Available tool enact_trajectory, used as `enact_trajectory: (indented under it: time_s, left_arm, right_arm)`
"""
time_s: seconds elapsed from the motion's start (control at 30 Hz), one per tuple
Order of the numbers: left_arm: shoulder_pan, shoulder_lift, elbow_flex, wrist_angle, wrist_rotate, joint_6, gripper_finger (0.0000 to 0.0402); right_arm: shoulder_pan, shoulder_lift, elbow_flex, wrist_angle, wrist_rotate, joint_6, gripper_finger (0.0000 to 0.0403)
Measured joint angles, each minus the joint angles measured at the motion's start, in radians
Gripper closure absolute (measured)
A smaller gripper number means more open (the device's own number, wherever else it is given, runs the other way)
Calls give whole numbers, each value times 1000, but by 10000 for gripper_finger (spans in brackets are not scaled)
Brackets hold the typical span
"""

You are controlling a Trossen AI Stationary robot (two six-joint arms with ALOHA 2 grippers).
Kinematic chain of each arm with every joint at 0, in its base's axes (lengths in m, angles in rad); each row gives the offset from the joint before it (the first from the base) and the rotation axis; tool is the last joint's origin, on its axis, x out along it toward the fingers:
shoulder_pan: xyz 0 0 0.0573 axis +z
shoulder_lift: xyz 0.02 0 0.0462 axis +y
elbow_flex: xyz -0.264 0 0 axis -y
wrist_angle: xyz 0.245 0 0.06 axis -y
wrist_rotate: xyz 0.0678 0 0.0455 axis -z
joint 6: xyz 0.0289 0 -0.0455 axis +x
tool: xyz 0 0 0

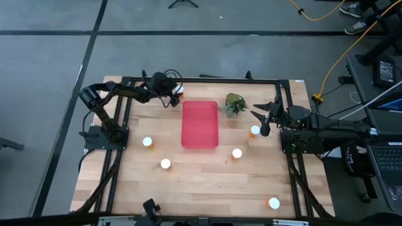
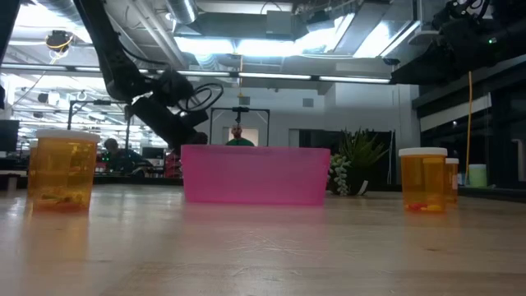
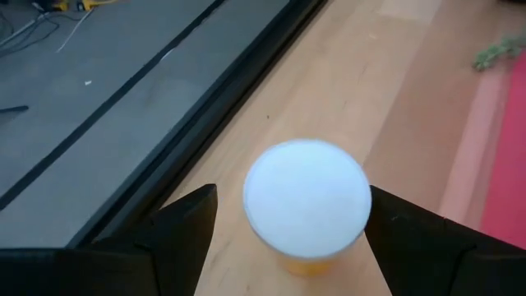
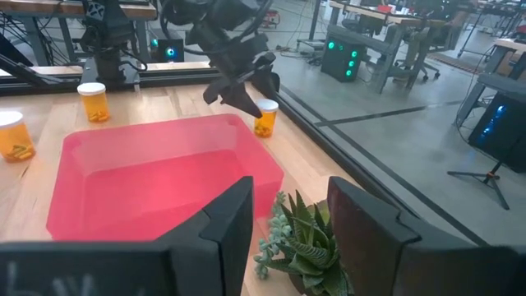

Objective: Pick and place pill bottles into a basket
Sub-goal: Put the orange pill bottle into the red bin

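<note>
High view: basket (image 1: 200,124) sits mid-table w/ nothing in it, so no bottle placed yet; whole job left. Six pill bottles out on the wood: one at far edge by basket's far-left corner (image 1: 179,90), two left of basket (image 1: 147,142) (image 1: 165,164), one just right of basket's near corner (image 1: 237,153), one near the right arm (image 1: 255,130), one off at near-right corner (image 1: 274,203). Left gripper (image 1: 173,95) reaches across from its base to the far-edge bottle, arm stretched along the table's far side. Right gripper (image 1: 262,119) is held in close to its base, beside the plant (image 1: 234,103), waiting.

Low view: basket (image 2: 255,173) side-on, flanked by a bottle at left (image 2: 62,171) and bottles at right (image 2: 424,178). Left arm comes down behind basket's left end; fingertips hidden back there.

Left wrist view: white cap of the far-edge bottle (image 3: 307,200) sits right between the two fingers (image 3: 185,226), gap visible on left side only, so jaws wide open, not gripping. Looks like the approach for the first pick; closing on it comes next, I'd judge.

Right wrist view: right gripper (image 4: 290,214) partly open, holding nothing, aimed over plant (image 4: 302,238) at basket (image 4: 161,182). Left gripper (image 4: 246,94) is seen over the far-edge bottle (image 4: 265,117).
</note>
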Motion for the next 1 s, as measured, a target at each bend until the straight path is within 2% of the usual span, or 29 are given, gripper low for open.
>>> enact_trajectory:
  time_s: [0.4, 0.47, 0.77, 1.0]
  left_arm:
    - [-1, -4, 0, -12, 28, 0, 113]
    - [-1, -4, 0, -12, 53, 0, 121]
    - [0, -5, 0, -11, 49, 0, 173]
    - [0, -5, 0, -11, 48, 0, 183]
  right_arm:
    - [0, 0, 0, 0, 0, 1, 242]
    - [0, 0, 0, -1, 0, 1, 242]
    - [0, 0, 0, -1, 0, 3, 242]
    - [0, 0, 0, -1, 0, 3, 242]
